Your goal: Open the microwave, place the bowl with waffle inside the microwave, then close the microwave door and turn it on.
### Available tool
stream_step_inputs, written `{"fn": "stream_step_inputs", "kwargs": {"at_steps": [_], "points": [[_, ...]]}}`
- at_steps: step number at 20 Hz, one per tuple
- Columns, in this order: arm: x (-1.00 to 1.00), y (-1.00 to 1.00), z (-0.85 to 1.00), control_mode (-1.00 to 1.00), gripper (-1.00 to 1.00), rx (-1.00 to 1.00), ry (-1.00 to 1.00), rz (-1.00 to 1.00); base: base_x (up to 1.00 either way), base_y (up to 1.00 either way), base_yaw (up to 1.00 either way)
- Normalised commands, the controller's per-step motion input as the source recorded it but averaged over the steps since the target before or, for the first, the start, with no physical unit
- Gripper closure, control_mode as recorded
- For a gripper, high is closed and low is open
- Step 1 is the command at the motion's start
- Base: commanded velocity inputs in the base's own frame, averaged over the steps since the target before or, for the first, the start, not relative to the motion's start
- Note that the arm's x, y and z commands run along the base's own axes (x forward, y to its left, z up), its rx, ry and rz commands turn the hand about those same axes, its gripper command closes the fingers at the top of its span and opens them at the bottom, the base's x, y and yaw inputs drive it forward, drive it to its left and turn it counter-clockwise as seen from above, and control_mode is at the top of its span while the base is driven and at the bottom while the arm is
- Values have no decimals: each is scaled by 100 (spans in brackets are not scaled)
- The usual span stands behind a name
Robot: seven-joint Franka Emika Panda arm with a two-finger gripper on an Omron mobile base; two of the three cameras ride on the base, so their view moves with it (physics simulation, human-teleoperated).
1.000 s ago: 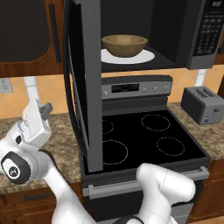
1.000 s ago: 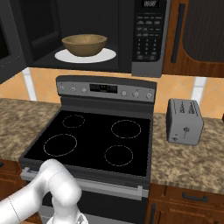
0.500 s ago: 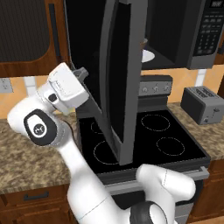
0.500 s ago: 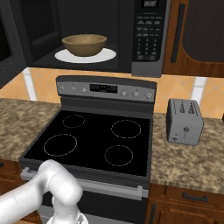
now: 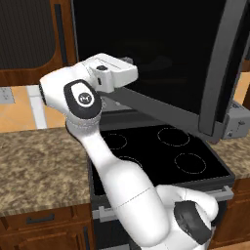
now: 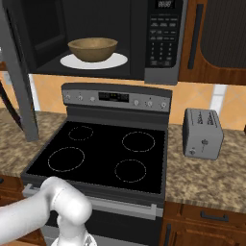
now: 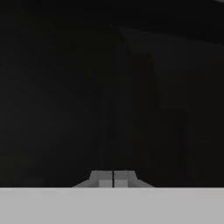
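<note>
Gripper fingers pressed together, against the microwave door glass; bowl on plate inside microwave.

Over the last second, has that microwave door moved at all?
Yes. In the left base view the microwave door has swung rightward across the stove toward closing, with the hand behind it.

I see the microwave standing open above the stove, its door swung out along the left edge. The bowl sits on the white plate inside (its contents I can't make out). A toaster stands on the counter, right of the stove.
</note>
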Motion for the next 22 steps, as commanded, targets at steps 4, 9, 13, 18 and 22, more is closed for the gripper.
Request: {"fn": "stream_step_inputs", "kwargs": {"at_steps": [4,9,13,18,22], "points": [[93,-64,2,-100,100,21,5,48,0,0,0],[80,-34,0,-100,100,5,1,70,0,0,0],[82,-21,0,-100,100,2,0,80,0,0,0],[80,-17,0,-100,100,4,1,79,0,0,0],[88,-45,-33,-100,100,4,15,57,0,0,0]]}}
